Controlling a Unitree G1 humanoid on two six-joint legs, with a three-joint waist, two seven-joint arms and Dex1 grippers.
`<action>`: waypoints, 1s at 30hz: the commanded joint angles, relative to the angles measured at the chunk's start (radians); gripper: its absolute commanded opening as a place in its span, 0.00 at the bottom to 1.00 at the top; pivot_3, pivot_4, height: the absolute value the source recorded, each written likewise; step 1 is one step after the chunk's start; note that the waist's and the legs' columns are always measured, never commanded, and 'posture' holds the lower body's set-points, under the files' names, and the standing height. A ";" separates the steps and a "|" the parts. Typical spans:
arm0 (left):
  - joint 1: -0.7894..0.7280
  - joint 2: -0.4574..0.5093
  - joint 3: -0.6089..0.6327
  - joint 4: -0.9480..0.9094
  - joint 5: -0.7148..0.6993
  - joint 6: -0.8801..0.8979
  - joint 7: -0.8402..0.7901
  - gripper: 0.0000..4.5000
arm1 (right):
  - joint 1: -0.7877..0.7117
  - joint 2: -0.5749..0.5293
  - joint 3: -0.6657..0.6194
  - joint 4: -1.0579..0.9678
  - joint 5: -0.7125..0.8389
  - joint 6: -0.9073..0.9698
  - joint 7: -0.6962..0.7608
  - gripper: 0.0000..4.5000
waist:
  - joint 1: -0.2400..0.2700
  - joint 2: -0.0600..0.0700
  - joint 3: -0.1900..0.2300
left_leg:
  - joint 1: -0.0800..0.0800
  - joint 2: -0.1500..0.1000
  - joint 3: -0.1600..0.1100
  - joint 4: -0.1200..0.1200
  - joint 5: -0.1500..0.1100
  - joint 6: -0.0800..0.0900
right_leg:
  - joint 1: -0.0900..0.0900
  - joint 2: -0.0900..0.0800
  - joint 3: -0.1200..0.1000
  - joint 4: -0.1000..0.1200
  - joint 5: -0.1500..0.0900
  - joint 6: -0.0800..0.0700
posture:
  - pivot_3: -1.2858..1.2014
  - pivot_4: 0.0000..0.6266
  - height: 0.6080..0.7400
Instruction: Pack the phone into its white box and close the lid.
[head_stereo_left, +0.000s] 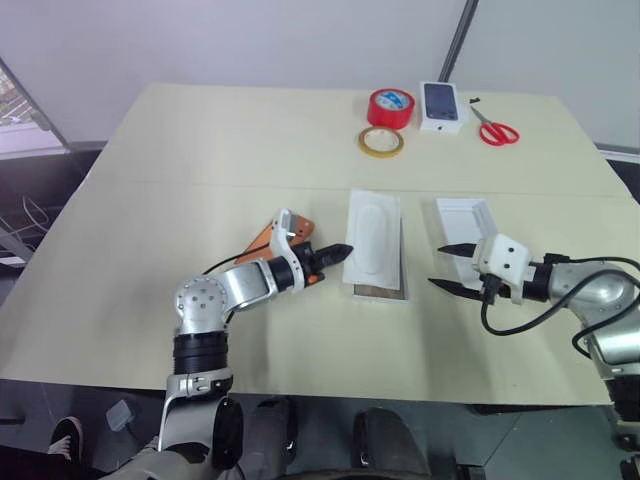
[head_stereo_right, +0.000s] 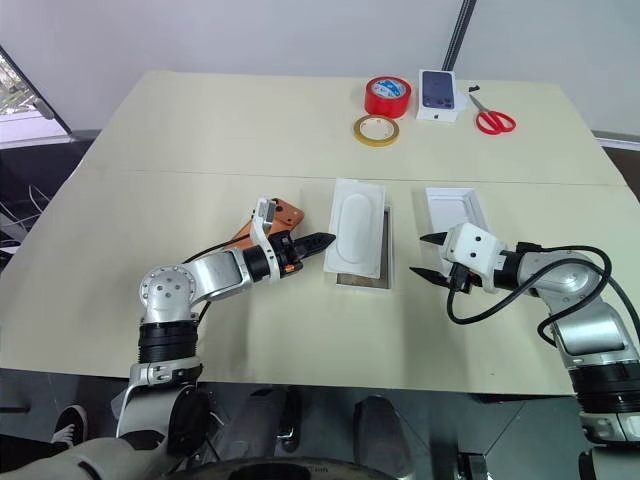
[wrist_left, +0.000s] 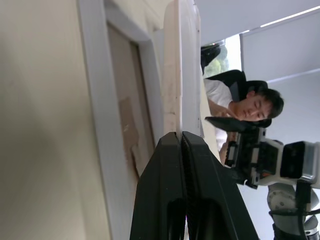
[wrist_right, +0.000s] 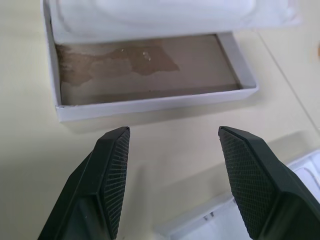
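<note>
The orange phone lies flat on the table, partly hidden behind my left wrist. My left gripper is shut, its tips at the near long edge of a white moulded insert. It holds that insert up askew over the white box, whose brownish floor shows at the near end. The lid, white inside, sits open side up to the right of the box. Just in front of the lid, my right gripper hangs open and empty, pointing toward the box.
At the table's far edge stand a red tape roll, a yellow tape ring, a small white box with a phone picture and red scissors. A person sits beyond the table in the left wrist view.
</note>
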 joint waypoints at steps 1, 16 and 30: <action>-0.006 -0.014 -0.005 0.001 -0.009 0.011 -0.001 0.21 | -0.013 0.003 -0.014 -0.008 -0.001 -0.026 -0.012 0.67 | 0.000 0.000 0.000 | 0.000 0.000 0.000 0.000 0.000 0.000 | 0.000 0.000 0.000 0.000 0.000 0.000 | 0.52 0.24 0.91; 0.013 0.171 -0.153 -0.209 0.194 -0.154 -0.204 0.77 | -0.143 0.246 0.085 -0.081 0.028 0.127 -0.157 0.01 | -0.002 0.000 0.000 | 0.000 0.001 0.000 -0.001 0.001 -0.002 | -0.001 0.001 0.000 0.000 0.000 0.000 | 0.52 0.24 0.91; 0.156 0.433 -0.218 -0.196 0.637 -0.742 -0.535 0.77 | -0.202 0.253 0.285 0.055 -0.250 0.125 -0.225 0.01 | -0.002 0.001 0.000 | -0.001 0.000 0.001 -0.004 -0.002 0.003 | -0.005 -0.002 0.001 0.000 0.000 -0.002 | 0.52 0.24 0.91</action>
